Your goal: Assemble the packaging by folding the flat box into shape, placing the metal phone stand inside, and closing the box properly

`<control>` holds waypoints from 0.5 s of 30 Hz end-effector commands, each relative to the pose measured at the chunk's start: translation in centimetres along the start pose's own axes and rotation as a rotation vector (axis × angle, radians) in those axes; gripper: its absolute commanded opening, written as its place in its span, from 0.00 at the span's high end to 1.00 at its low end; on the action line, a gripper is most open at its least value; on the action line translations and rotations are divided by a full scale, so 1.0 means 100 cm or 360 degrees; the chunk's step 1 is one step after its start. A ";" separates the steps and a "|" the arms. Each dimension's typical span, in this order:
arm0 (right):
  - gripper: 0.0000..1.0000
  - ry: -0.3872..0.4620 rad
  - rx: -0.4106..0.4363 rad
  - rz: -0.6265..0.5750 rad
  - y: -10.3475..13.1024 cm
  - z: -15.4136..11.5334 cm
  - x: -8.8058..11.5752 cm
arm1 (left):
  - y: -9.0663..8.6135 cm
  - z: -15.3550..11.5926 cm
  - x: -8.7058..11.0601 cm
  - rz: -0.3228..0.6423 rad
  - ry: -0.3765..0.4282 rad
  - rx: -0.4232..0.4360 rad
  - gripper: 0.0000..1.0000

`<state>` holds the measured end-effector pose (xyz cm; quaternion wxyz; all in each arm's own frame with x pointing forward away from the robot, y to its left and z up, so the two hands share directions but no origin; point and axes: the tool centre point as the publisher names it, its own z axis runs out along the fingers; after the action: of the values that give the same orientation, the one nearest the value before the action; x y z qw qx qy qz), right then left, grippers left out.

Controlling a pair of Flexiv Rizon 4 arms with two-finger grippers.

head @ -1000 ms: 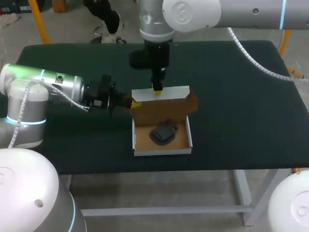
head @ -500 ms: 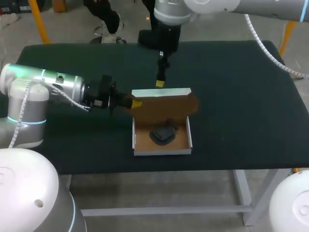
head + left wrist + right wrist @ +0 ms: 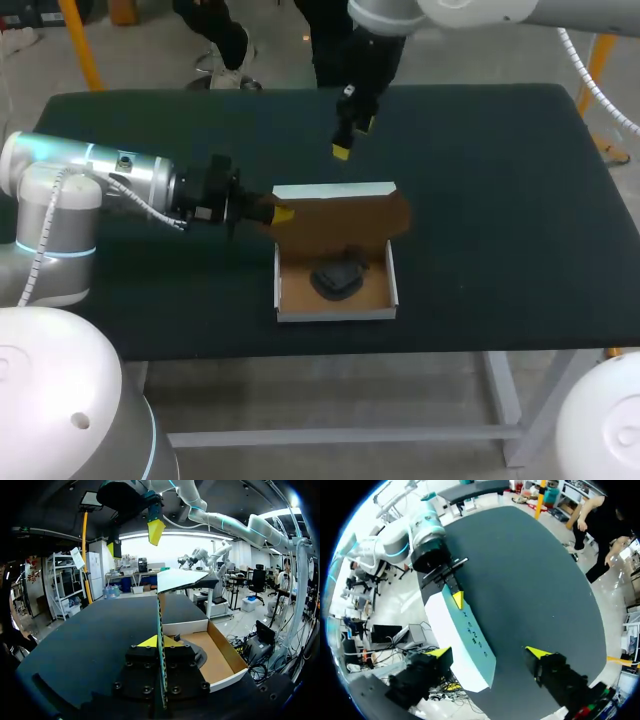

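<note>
Head view first: the left hand (image 3: 275,213) comes in from the side, its yellow tips pinching the end edge of the upright lid (image 3: 340,218) of the white-outside, brown-inside cardboard box (image 3: 338,240). Just past that hand the box's open tray (image 3: 290,285) lies flat on the dark green desk (image 3: 500,200). The dark metal phone stand (image 3: 338,277) lies inside, clear of all four walls. The right hand (image 3: 343,150) hangs above the desk beyond the lid's top edge, well apart from it, with bare cloth under it. There is wide free desk on the box's far side, and the tray's front wall stops short of the desk's front edge.

Left wrist view: the left hand (image 3: 161,641) has the thin cardboard edge running straight up between its two tips, both pressed against it. Ahead of the hand the lid's white top flap tips over above the tray, which lies just beside the hand. The other arm's yellow tip hangs high above, not touching the flap.

Right wrist view: the right hand (image 3: 488,652) is spread wide, touching nothing. Under it the lid's white face runs away to the left hand clamping the far end. Beside the other finger there is open desk out to the rim.
</note>
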<state>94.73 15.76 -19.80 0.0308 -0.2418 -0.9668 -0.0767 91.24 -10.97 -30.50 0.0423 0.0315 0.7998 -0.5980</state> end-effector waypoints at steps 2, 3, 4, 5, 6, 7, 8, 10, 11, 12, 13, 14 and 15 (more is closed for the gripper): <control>0.00 -0.0077 0.0017 0.0023 0.002 -0.002 0.009 | 0.000 -0.001 0.000 0.0001 0.0003 0.0001 1.00; 0.00 -0.0077 0.0017 0.0023 0.002 -0.002 0.009 | 0.000 -0.001 0.000 0.0001 0.0003 0.0001 1.00; 0.00 -0.0077 0.0017 0.0023 0.002 -0.002 0.009 | 0.000 -0.001 0.000 0.0001 0.0003 0.0001 1.00; 0.00 -0.0077 0.0017 0.0023 0.002 -0.002 0.009 | 0.000 -0.001 0.000 0.0001 0.0003 0.0001 1.00; 0.00 -0.0077 0.0017 0.0023 0.002 -0.002 0.009 | 0.000 -0.001 0.000 0.0001 0.0003 0.0001 1.00; 0.00 -0.0077 0.0017 0.0023 0.002 -0.002 0.009 | 0.000 -0.001 0.000 0.0001 0.0003 0.0001 1.00; 0.00 -0.0077 0.0017 0.0023 0.002 -0.002 0.009 | 0.000 -0.001 0.000 0.0001 0.0003 0.0001 1.00; 0.00 -0.0077 0.0017 0.0023 0.002 -0.002 0.009 | 0.000 -0.001 0.000 0.0001 0.0003 0.0001 1.00; 0.00 -0.0077 0.0017 0.0023 0.002 -0.002 0.009 | 0.000 -0.001 0.000 0.0001 0.0003 0.0001 1.00; 0.00 -0.0077 0.0017 0.0023 0.002 -0.002 0.009 | 0.000 -0.001 0.000 0.0001 0.0003 0.0001 1.00; 0.00 -0.0077 0.0017 0.0023 0.002 -0.002 0.009 | 0.000 -0.001 0.000 0.0001 0.0003 0.0001 1.00; 0.00 -0.0077 0.0017 0.0023 0.002 -0.002 0.009 | 0.000 0.000 0.000 0.0019 -0.0005 0.0005 1.00; 0.00 -0.0066 0.0036 0.0049 0.001 -0.002 0.008 | 0.000 0.000 0.000 0.0039 -0.0030 0.0012 1.00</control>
<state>94.00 16.27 -19.61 0.0098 -0.2523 -0.9654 -0.0651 91.35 -10.97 -30.47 0.0471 0.0358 0.7996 -0.5976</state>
